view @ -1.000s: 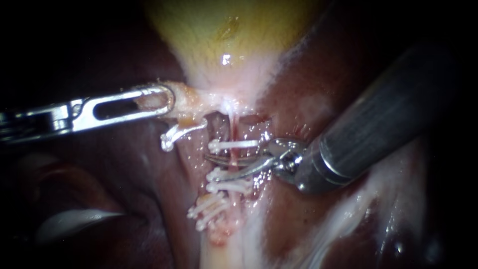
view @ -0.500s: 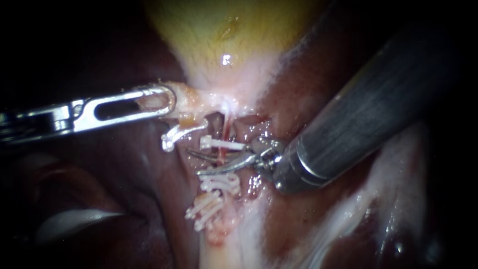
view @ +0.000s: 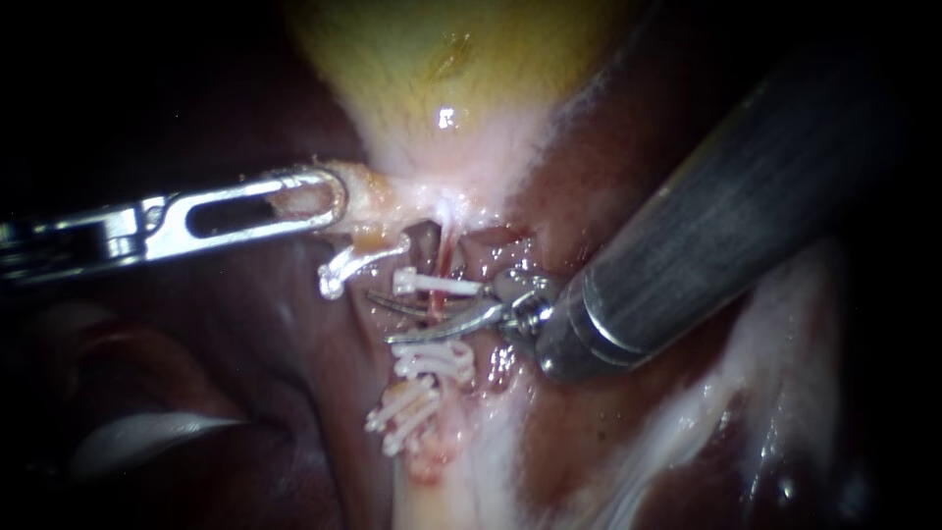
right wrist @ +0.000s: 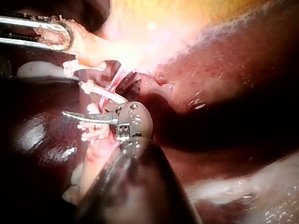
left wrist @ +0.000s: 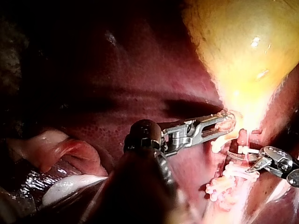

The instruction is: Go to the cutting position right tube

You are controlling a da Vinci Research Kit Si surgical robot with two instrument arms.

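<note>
A thin red tube [view: 447, 251] runs down from the neck of the yellow gallbladder [view: 442, 69]. One white clip [view: 439, 285] crosses it higher up, and several clips [view: 432, 361] cross it lower down. My right instrument [view: 383, 319] comes in from the right. Its curved blades stand open and straddle the tube between the upper clip and the lower ones; the right wrist view shows the same blades [right wrist: 77, 116]. My left instrument [view: 299, 201] has its slotted jaws shut on the gallbladder's neck and holds it out to the left, as the left wrist view also shows [left wrist: 219, 126].
Dark red liver [view: 608, 196] lies around and behind the tubes. A bent white clip [view: 343, 265] hangs on pale tissue just below the left jaws. Another bundle of clips [view: 402, 412] sits lower on the pale stalk [view: 442, 491]. The right shaft [view: 706, 245] hides the tissue at the right.
My right instrument has slid leftward, so its open blades now reach past the tube. The upper clip shifted slightly left with it. My left instrument has held still.
</note>
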